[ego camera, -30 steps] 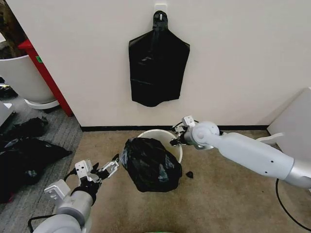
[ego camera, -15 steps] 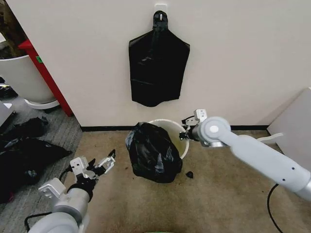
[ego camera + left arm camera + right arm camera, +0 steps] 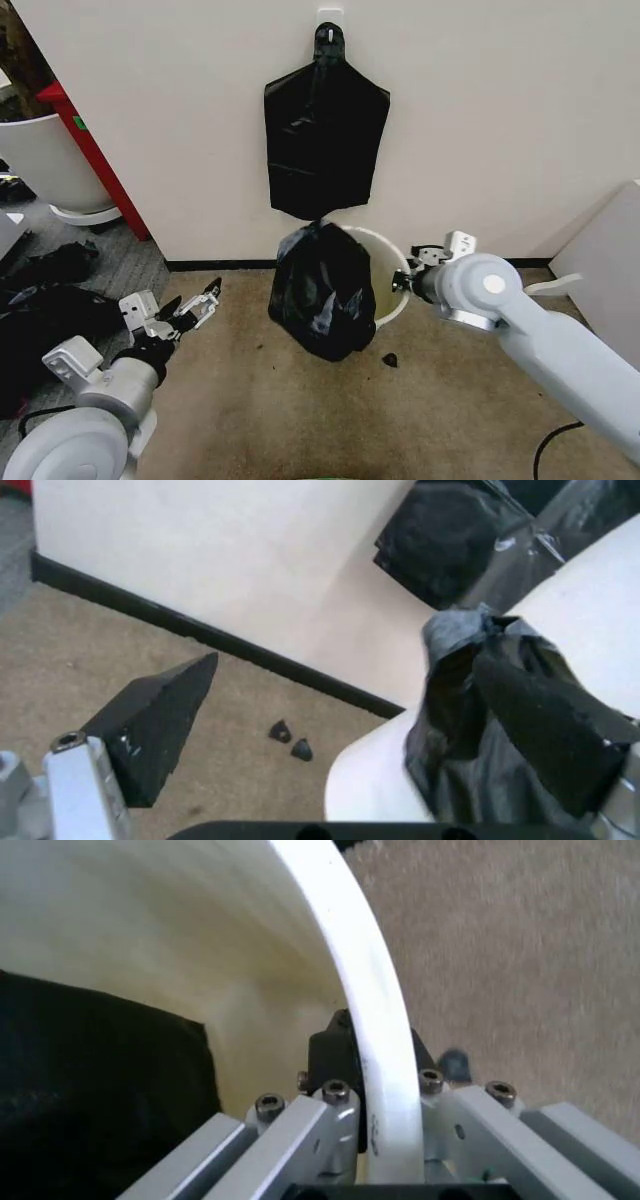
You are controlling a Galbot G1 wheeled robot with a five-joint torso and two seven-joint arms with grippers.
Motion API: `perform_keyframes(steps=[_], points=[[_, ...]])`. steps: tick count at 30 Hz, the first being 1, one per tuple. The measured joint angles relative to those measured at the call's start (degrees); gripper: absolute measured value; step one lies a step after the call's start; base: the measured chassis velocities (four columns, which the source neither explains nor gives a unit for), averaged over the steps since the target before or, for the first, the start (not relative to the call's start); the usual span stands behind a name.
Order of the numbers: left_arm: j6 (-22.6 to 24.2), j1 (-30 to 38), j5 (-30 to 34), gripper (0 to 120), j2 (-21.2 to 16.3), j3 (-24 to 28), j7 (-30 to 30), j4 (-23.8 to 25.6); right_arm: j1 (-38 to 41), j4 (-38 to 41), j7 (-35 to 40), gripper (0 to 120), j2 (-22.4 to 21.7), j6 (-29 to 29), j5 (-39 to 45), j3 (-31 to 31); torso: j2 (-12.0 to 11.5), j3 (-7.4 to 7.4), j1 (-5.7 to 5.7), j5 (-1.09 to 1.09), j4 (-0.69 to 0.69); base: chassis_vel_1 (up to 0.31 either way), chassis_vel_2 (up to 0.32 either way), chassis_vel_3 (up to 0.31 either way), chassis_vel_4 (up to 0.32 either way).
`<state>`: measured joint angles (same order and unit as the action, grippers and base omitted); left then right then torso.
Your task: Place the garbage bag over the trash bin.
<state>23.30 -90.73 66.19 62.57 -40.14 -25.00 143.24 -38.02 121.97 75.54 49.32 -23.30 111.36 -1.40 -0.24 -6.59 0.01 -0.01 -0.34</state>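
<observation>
The small round cream-white plastic trash bin (image 3: 385,272) is held up off the carpet near the white wall (image 3: 500,120), its mouth turned toward the robot. The thin, glossy black plastic garbage bag (image 3: 322,292) is draped over the left part of its rim and hangs down in wrinkled folds over the beige carpet (image 3: 300,410).

The right gripper (image 3: 404,283) sits on the bin's right edge. From the right wrist view the jaws are closed on the rolled rim (image 3: 372,1027), one finger inside the bin and one outside.

The left gripper (image 3: 196,303) hangs above the carpet, left of the bag and well apart from it, jaws spread open and holding nothing.

On the wall straight above the bin, a flat black sheaf of bags with a knotted neck (image 3: 322,140) hangs from a hook. A small dark scrap (image 3: 389,359) lies on the carpet just right of the draped bag. Off to the left, dull black heaps of plastic (image 3: 50,310) lie on grey flooring, near a larger white round tub (image 3: 40,160) and a red post (image 3: 95,160).
</observation>
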Motion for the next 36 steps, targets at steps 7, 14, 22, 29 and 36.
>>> perform_keyframes(steps=[7,14,22,29,36], points=[[-0.11,0.01,-1.06,100,-0.24,1.05,1.11,0.0,-7.01,2.44,1.56,0,3.92,2.69,-4.78,-0.11,0.0,0.0,0.0,0.01,-0.01,0.0,0.0,0.0,0.0],[-0.23,-0.39,-1.31,100,-0.14,1.34,1.41,0.0,-11.97,1.34,1.23,0,7.02,3.4,-12.5,-1.95,0.0,0.0,0.0,0.01,0.0,0.0,0.0,0.0,0.0],[-0.51,-0.7,-2.32,100,0.59,2.37,1.66,0.0,-15.09,-0.37,-0.12,0,9.51,3.65,-18.84,-2.61,0.0,0.0,0.0,0.01,0.0,0.0,0.0,0.0,0.0],[-0.66,-0.86,-2.99,100,1.24,2.69,1.95,0.0,-16.74,-1.25,-0.94,0,10.37,3.79,-20.41,-2.31,0.0,0.0,0.0,0.01,0.0,0.0,0.0,0.0,0.0],[-0.96,-0.89,-3.89,100,1.31,3.53,2.39,0.0,-17.2,-2.99,-1.78,0,11.78,3.84,-22.1,-2.27,0.0,0.0,0.0,0.01,0.0,0.0,0.0,0.0,0.0]])
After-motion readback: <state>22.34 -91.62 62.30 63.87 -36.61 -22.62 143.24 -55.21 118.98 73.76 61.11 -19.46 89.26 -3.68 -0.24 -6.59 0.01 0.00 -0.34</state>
